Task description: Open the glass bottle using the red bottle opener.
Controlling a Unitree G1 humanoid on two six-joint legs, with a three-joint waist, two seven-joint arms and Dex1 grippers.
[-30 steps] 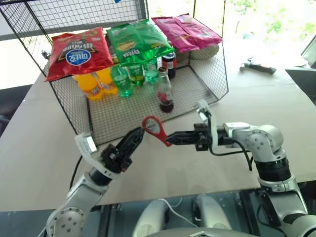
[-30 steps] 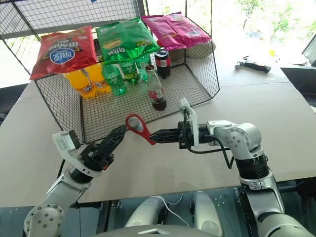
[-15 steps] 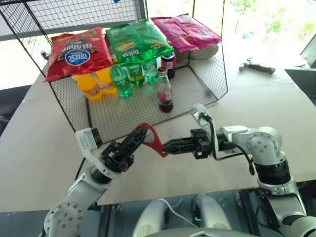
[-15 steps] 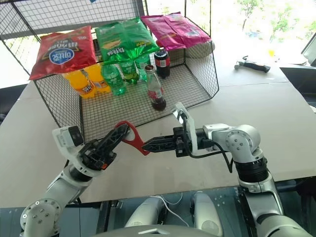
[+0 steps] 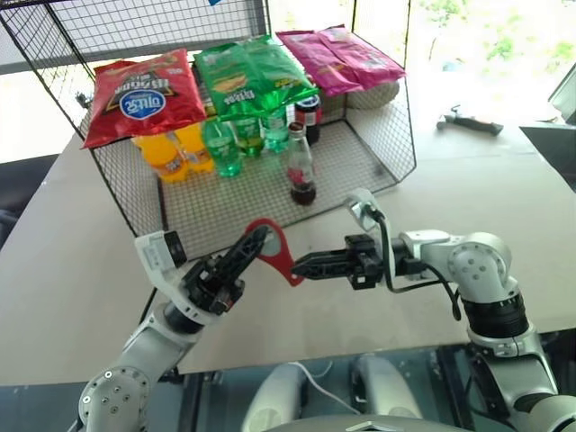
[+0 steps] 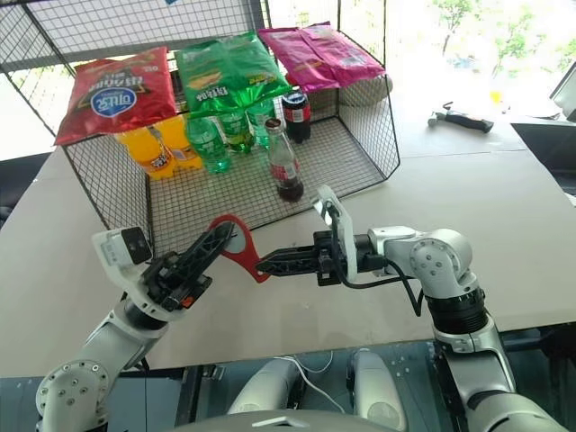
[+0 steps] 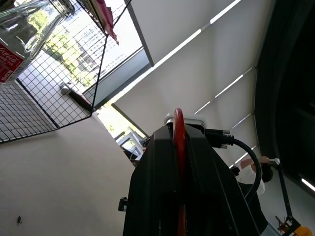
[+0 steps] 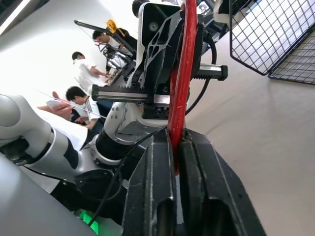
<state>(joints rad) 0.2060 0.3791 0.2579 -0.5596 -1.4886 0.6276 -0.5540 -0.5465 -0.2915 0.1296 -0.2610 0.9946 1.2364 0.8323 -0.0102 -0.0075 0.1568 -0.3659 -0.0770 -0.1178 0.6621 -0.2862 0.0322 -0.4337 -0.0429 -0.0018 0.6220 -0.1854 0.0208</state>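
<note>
Now the left gripper point(image 5: 256, 241) is closed on the ring end of the red bottle opener point(image 5: 274, 249), above the table point(image 5: 72, 270) in front of the wire basket point(image 5: 396, 135). Opposite it, the right gripper point(image 5: 297, 265) has its two fingers narrowly apart around the handle tip; if they press it, I cannot tell. Behind them the glass bottle point(image 5: 301, 167) stands upright inside the basket, near green and orange bottles point(image 5: 220, 144) and under snack bags point(image 5: 144, 94).

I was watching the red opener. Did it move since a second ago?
Yes. The red bottle opener has come up and toward the robot, away from the glass bottle, with the left hand now shut on its ring.
</note>
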